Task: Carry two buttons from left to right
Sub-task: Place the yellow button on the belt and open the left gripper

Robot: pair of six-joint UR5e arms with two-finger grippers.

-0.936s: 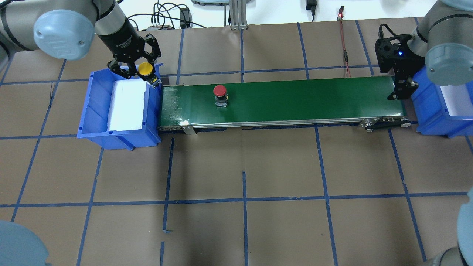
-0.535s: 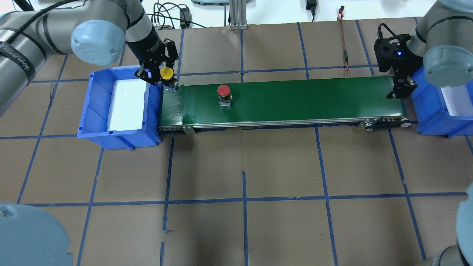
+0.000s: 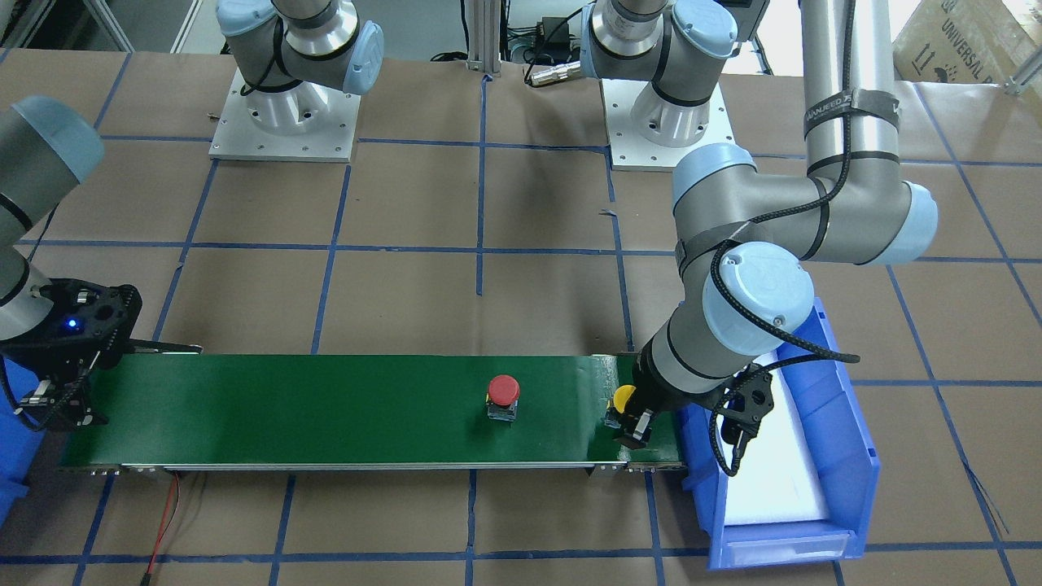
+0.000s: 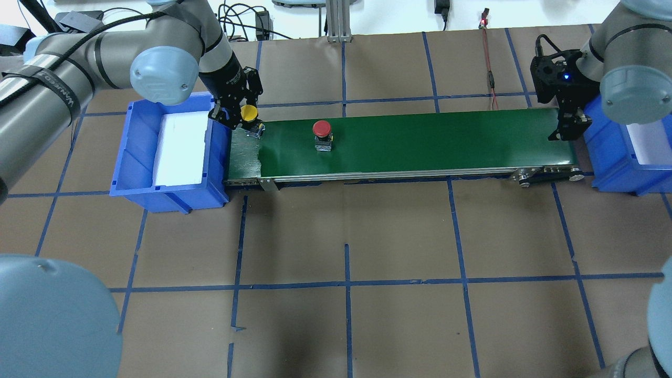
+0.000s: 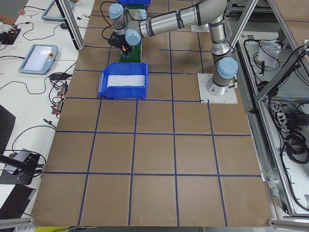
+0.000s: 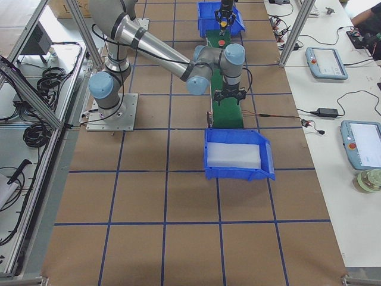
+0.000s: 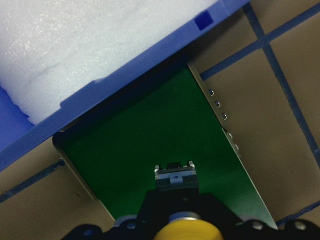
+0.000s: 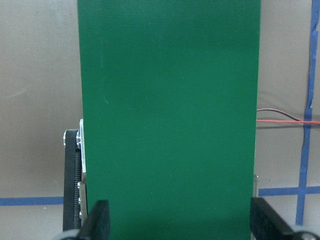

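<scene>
Over belt [image 4: 420, 142], yellow button [image 4: 249, 112] clamped in left gripper [image 4: 244, 124] — red button [image 4: 322, 128] nearby, right gripper [image 4: 566, 130] wide.

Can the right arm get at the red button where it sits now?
Probably not yet: the red button sits near the left end of the belt, the open right gripper at the far end. Nothing lies between them.
</scene>
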